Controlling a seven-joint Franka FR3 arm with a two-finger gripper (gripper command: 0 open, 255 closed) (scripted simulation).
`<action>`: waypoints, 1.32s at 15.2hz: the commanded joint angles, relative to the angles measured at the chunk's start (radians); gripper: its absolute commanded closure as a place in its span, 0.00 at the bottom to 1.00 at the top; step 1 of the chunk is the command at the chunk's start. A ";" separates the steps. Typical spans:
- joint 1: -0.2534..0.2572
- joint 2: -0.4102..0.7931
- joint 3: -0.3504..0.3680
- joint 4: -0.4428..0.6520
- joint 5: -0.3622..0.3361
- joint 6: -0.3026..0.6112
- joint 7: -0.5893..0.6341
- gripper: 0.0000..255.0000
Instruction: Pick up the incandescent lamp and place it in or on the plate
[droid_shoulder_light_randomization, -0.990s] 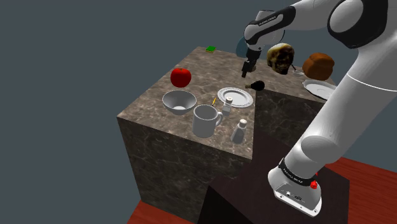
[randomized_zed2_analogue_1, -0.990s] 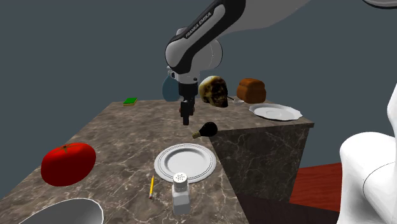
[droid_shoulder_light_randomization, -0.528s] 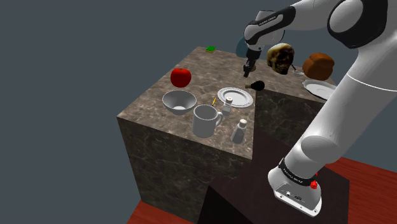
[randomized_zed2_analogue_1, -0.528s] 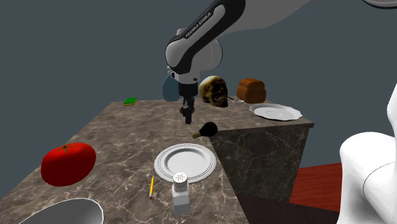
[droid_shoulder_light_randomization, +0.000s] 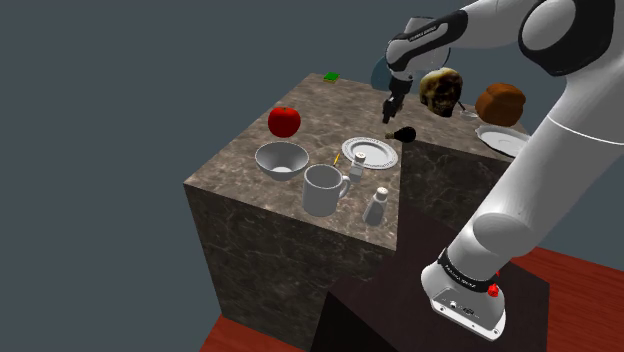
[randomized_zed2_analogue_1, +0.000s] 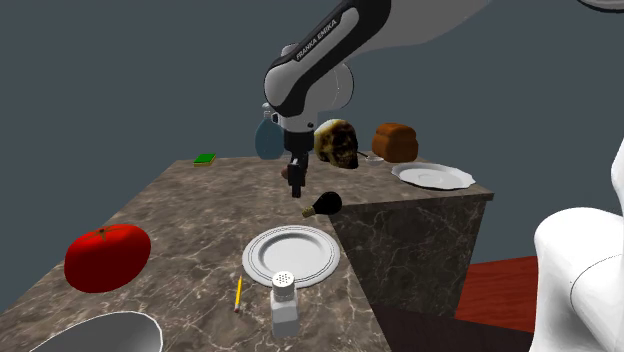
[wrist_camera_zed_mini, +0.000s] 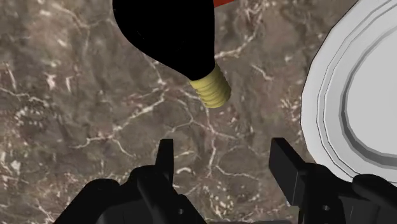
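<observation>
The lamp (droid_shoulder_light_randomization: 403, 133) is a black bulb with a yellowish screw base, lying on its side on the marble counter near the counter's edge (randomized_zed2_analogue_1: 322, 206) (wrist_camera_zed_mini: 172, 35). A white plate (droid_shoulder_light_randomization: 369, 152) (randomized_zed2_analogue_1: 291, 253) (wrist_camera_zed_mini: 356, 95) lies just beside it. My black gripper (droid_shoulder_light_randomization: 391, 109) (randomized_zed2_analogue_1: 296, 188) (wrist_camera_zed_mini: 222, 165) hangs above the counter a little behind the lamp, open, with nothing between its fingers. In the wrist view the lamp's screw base lies just ahead of the fingertips.
On the counter (droid_shoulder_light_randomization: 250, 170) stand a red tomato (droid_shoulder_light_randomization: 284, 121), a white bowl (droid_shoulder_light_randomization: 281, 158), a white mug (droid_shoulder_light_randomization: 322, 189), a shaker (droid_shoulder_light_randomization: 377, 205), a pencil (randomized_zed2_analogue_1: 238, 292) and a green item (droid_shoulder_light_randomization: 330, 76). Behind are a skull (droid_shoulder_light_randomization: 441, 91), a bread loaf (droid_shoulder_light_randomization: 500, 102) and a second plate (droid_shoulder_light_randomization: 502, 138).
My gripper has stayed at about the same height and drifted a little toward the skull side over the last second. The lamp and plate have not moved.
</observation>
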 joint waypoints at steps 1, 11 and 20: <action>-0.015 -0.038 -0.015 -0.051 -0.009 0.034 -0.037 0.00; -0.078 -0.127 -0.105 -0.231 0.002 0.196 -0.242 0.00; -0.070 -0.072 -0.113 -0.248 0.050 0.257 -0.276 0.00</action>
